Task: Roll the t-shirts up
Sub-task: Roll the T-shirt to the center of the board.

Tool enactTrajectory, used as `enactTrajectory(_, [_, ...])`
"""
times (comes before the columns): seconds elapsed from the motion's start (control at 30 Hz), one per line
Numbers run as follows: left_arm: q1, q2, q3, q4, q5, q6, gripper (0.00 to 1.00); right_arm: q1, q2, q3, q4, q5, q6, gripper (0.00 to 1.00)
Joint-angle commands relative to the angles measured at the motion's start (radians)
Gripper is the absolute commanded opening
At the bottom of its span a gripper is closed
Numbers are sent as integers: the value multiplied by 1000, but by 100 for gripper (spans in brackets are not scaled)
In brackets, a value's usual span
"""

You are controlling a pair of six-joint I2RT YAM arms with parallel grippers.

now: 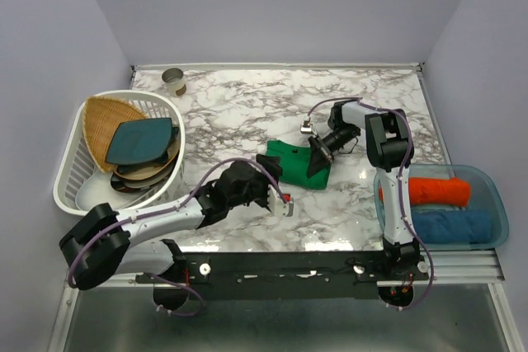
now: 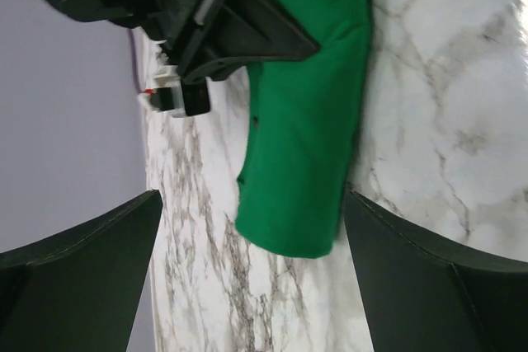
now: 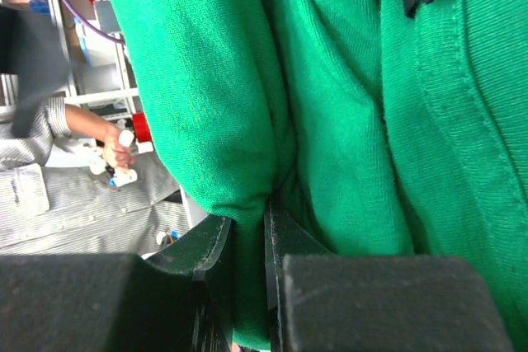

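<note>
A bright green t-shirt (image 1: 295, 162) lies folded into a narrow band in the middle of the marble table. My right gripper (image 1: 316, 160) is shut on a fold of it; in the right wrist view the green cloth (image 3: 330, 121) fills the frame and is pinched between the fingers (image 3: 290, 241). My left gripper (image 1: 271, 171) is open and empty just short of the shirt's near-left end. In the left wrist view the shirt (image 2: 305, 129) lies between and beyond the spread fingers (image 2: 429, 278). An orange-red roll (image 1: 437, 190) and a blue roll (image 1: 450, 225) lie in a bin.
A clear blue bin (image 1: 497, 204) holds the rolls at the right front. A white basket (image 1: 70, 171) on the left holds a dark teal plate (image 1: 142, 139), a wicker tray (image 1: 103, 117) and dishes. A small cup (image 1: 173, 80) stands at the back left.
</note>
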Motion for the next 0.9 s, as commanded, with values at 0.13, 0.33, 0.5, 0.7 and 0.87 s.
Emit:
enactTrajectory(0.13, [-30,163,-143,317,-32,224,98,5,94,-24,-93,13,3,10])
enactTrajectory(0.33, [-33,330,-145,503,-82,283,98,4,99,-21,-93,-4,3,11])
enactTrajectory(0.5, [-33,408,-122,482,-76,311,97,1,102,-21,-93,-11,9,11])
enactTrajectory(0.7, [-31,468,-93,399,-105,316,91,-7,104,-21,-93,-22,11,12])
enactTrajectory(0.87, [-17,514,-61,358,-124,297,89,-10,102,-24,-93,-24,9,12])
